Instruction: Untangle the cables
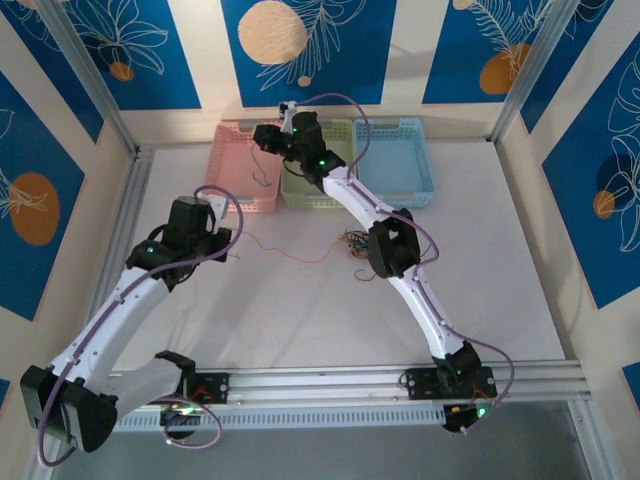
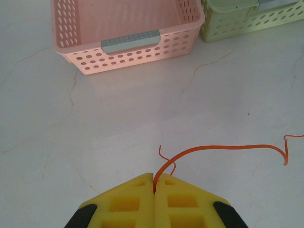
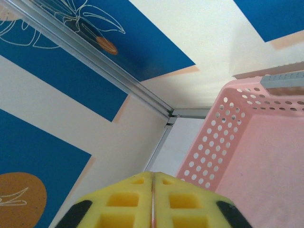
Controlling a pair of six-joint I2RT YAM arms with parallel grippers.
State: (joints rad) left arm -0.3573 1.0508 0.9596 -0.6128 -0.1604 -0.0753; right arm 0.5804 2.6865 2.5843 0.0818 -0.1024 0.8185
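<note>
on the white table point(image 1: 300, 310), near its middle and just beside the right arm's elbow, the cables point(image 1: 354, 243) lie in a small knot of dark, green and reddish strands. one orange wire point(image 2: 223, 147) runs out of that knot to the left, lying across the table in a loose wavy line up to the left gripper point(image 2: 154, 178). in the left wrist view the yellow pads are pressed together on the end of this wire, which comes out of the seam between them, with a short curl of it beside the tips, and then bends off to the right in a long arc. the left gripper sits low over the table, in front of the pink basket point(image 1: 228, 175). three baskets stand in a row at the far edge: pink on the left, green point(image 1: 305, 195) in the middle, blue point(image 1: 395, 165) on the right. the right arm reaches over the green basket, and the right gripper point(image 3: 153, 175) is over the pink one, near its far right corner. its yellow pads stand very close, with only a hairline seam between them, and i cannot tell whether they pinch anything. in the top view a thin dark wire point(image 1: 258, 172) hangs or lies just below that gripper, inside the pink basket; whether it touches the pads cannot be made out.
</note>
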